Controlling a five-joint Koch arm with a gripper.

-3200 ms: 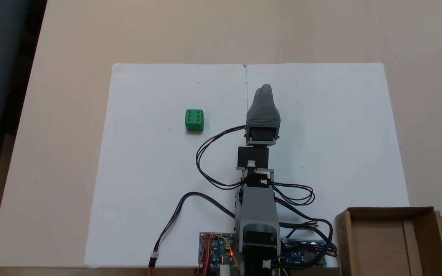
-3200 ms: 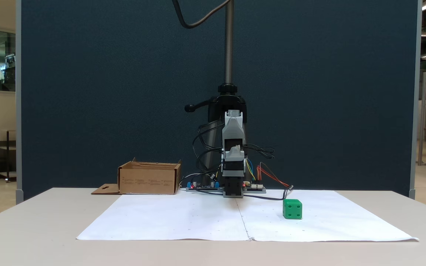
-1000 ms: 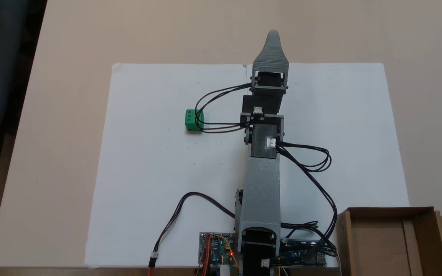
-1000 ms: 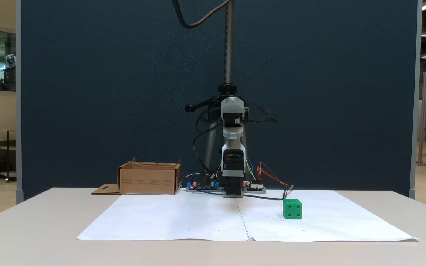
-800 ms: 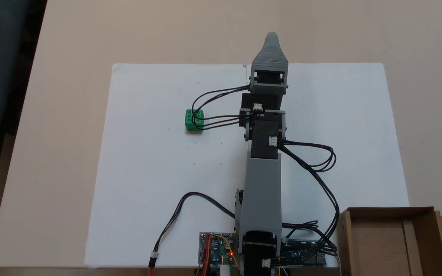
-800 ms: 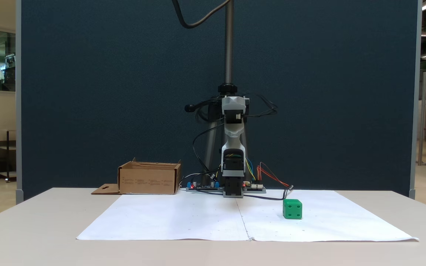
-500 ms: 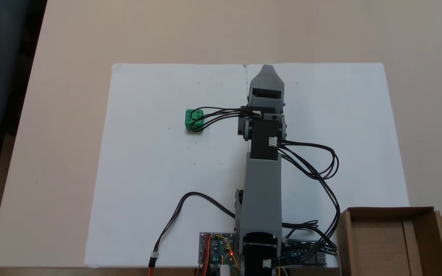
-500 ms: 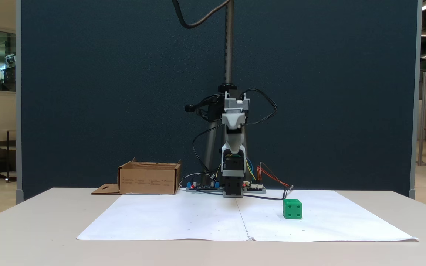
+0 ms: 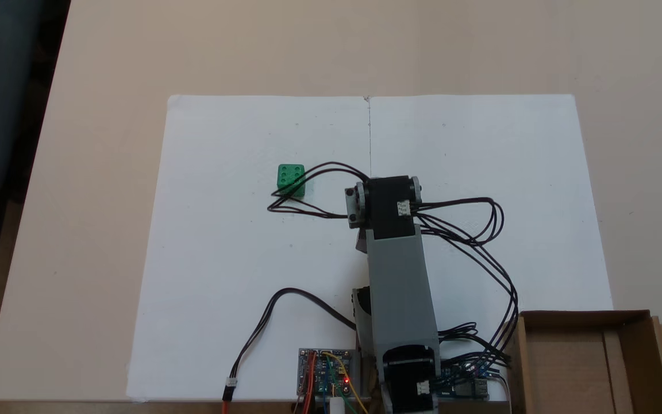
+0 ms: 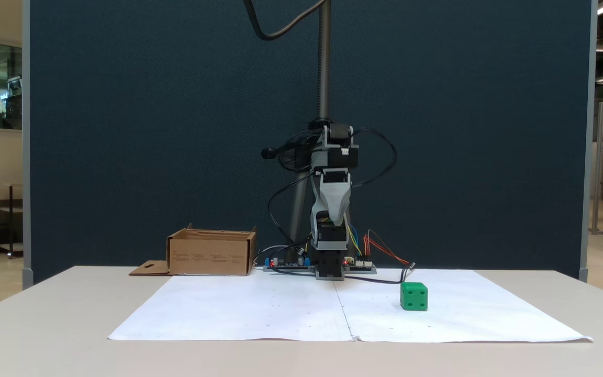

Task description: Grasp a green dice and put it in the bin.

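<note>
A light beige table top (image 10: 45, 324) is seen in both fixed views, and two white paper sheets (image 10: 259, 309) are laid on it edge to edge. The small bright green plastic dice (image 10: 413, 296) is placed on the paper, nearer the front-view camera than the arm base. In the top-down fixed view the dice (image 9: 291, 179) is shown with six pips upward, to the left of the arm's wrist; its lower edge is crossed in that view by a loop of black cable (image 9: 308, 210).

The grey, tapered plastic gripper (image 10: 332, 220) is held above the table, pointed downward, in front of the arm base. The dice is located lower than the gripper, to its right in the front view, and well apart from it. Nothing is gripped. Only one tip is presented to the camera, so it cannot be told whether the jaws are spread or pressed together.

Circuit boards (image 10: 286, 264) are mounted beside the base. The low brown corrugated cardboard box (image 10: 210, 256) is positioned to the left of the base in the front view, at the lower right (image 9: 587, 315) in the top-down view. A dark blue partition panel (image 10: 149, 131) is set behind the table.
</note>
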